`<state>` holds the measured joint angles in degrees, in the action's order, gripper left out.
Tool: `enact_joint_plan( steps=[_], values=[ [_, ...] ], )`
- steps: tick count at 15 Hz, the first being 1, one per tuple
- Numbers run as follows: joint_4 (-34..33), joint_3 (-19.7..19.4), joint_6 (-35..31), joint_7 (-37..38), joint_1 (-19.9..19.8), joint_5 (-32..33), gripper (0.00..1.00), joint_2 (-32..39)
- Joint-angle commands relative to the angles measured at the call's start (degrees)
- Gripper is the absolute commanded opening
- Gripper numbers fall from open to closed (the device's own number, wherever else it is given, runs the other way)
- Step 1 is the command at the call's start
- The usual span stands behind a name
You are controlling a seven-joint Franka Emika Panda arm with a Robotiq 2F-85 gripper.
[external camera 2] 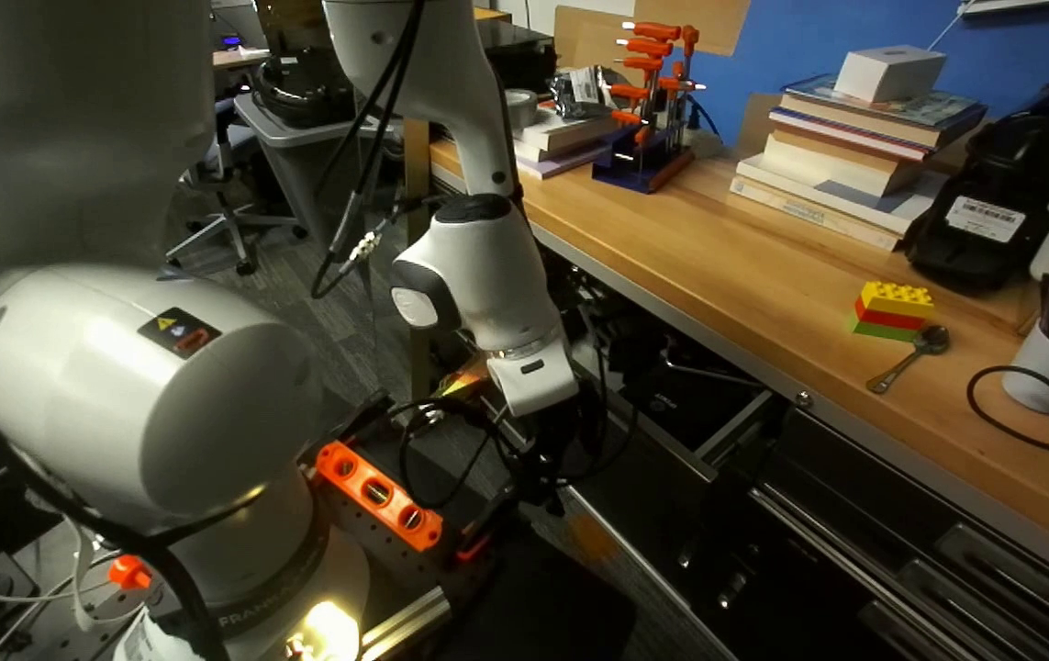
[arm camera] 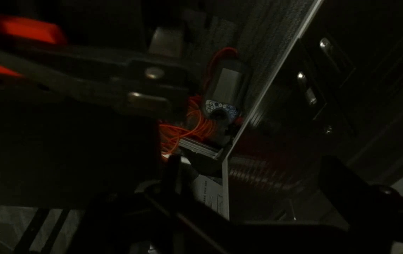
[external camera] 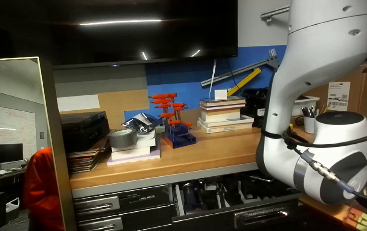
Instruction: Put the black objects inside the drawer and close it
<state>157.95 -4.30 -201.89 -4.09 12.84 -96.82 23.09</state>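
Black objects inside the open drawer, away from the pincer, spread wide and apparently unloaded. Could jam the drawer by pushing off-centre, or by leaving tall ones proud.

Open drawer: way in from above (tabletop overhangs rear); tools inside obstruct.

Drawer handle: shiny metal. Benchtop: smooth wood. Screen: glossy. Arm shell: smooth.
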Motion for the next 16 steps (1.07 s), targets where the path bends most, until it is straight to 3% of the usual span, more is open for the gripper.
enact_joint_plan(
  steps=[1,8,16],
  values=[
    [-0.02,3.02,-0.20,-11.37,-2.26,-7.38,1.00,-1.51],
    [-2.08,8.35,7.37,-27.91,-10.75,-7.63,1.00,-0.37],
    [-7.15,12.33,11.87,-34.49,-17.84,-3.95,1.00,2.91]
  ],
)
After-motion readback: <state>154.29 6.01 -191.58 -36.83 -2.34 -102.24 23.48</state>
